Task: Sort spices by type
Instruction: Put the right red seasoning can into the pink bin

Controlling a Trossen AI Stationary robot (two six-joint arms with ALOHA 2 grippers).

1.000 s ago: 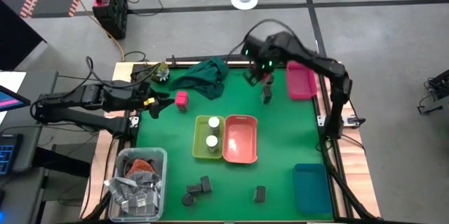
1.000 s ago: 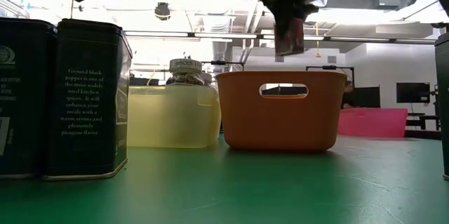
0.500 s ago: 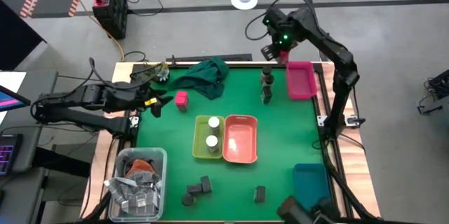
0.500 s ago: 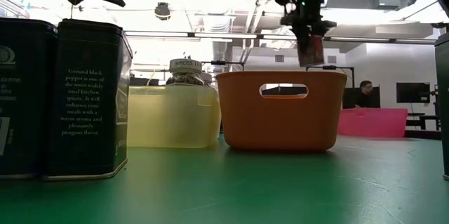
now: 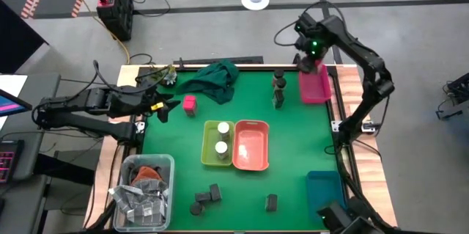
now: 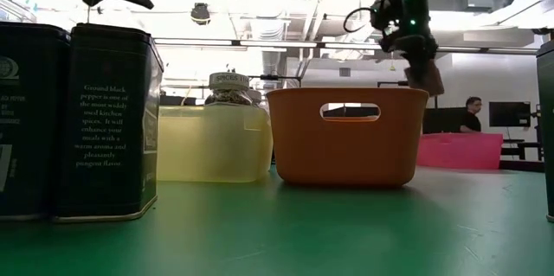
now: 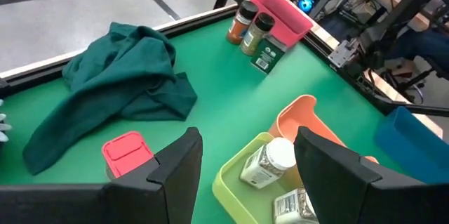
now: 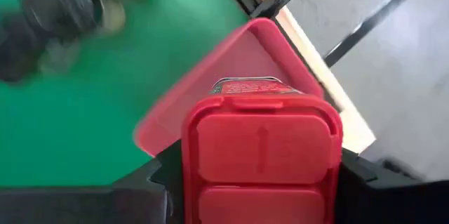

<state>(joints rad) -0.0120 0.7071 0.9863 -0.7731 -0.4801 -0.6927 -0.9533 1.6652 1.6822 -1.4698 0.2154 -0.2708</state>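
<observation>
Green table (image 5: pixel 293 153): open room at centre right. Pink bin (image 5: pixel 315 87): far right edge. Right gripper (image 5: pixel 306 59): above bin's far end, clenched on a red pack (image 8: pixel 261 155), lower part hidden. Left gripper (image 5: pixel 163 107): released, left edge, beside second pack (image 5: pixel 190 104).

Bright overhead lights glare in low view; right wrist bg blurred.
</observation>
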